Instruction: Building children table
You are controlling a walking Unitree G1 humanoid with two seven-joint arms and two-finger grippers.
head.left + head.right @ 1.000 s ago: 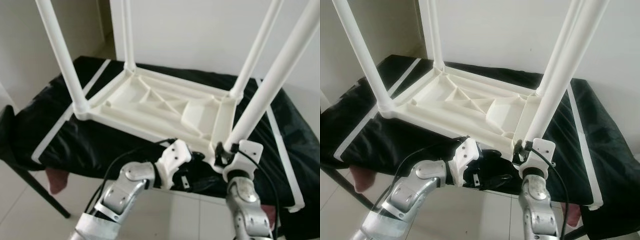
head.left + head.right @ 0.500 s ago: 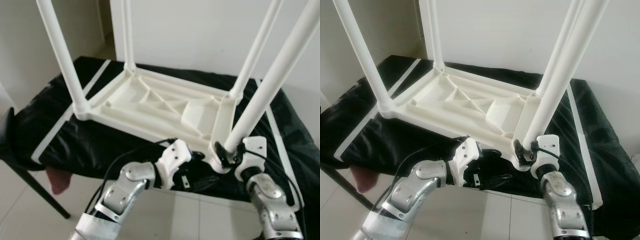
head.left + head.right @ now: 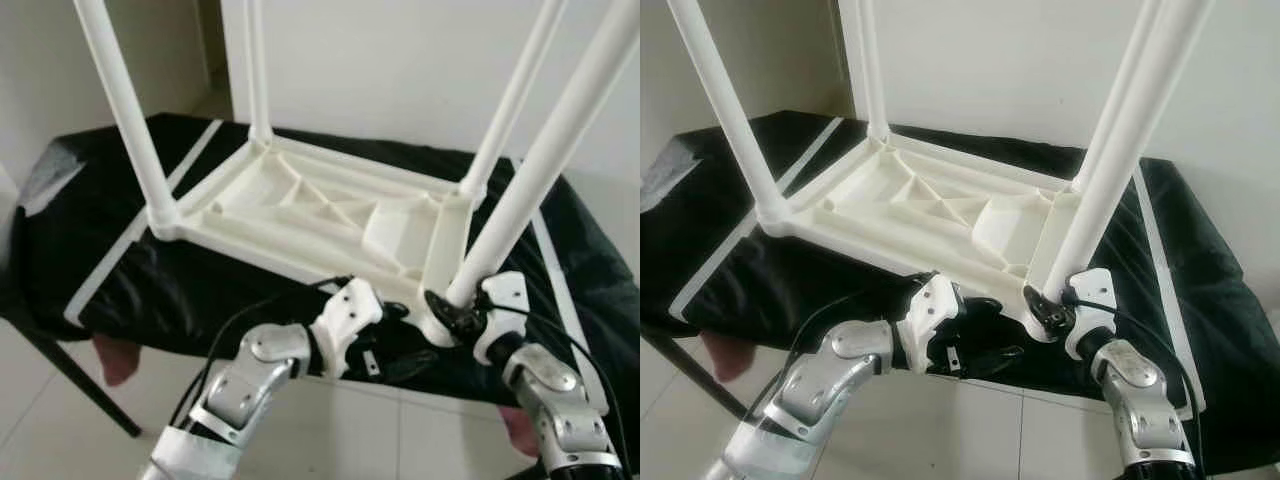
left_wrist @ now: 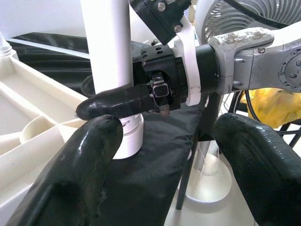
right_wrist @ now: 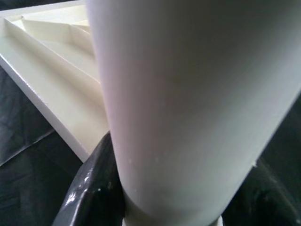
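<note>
My right jaws (image 3: 1045, 305) now clench the near table leg (image 3: 1110, 170) at its base, having swung around it; left jaws (image 3: 990, 330) wait released. Leg seating looks underway.

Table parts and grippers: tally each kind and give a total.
White legs: 4
White tabletop, upside down: 1
Grippers, left gripper and right gripper: 2
Total: 7

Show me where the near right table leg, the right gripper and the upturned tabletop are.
near right table leg (image 3: 540, 170), left eye view, mid shaft
right gripper (image 3: 452, 315), left eye view, at the leg's base
upturned tabletop (image 3: 300, 205), left eye view, ribbed underside
</note>
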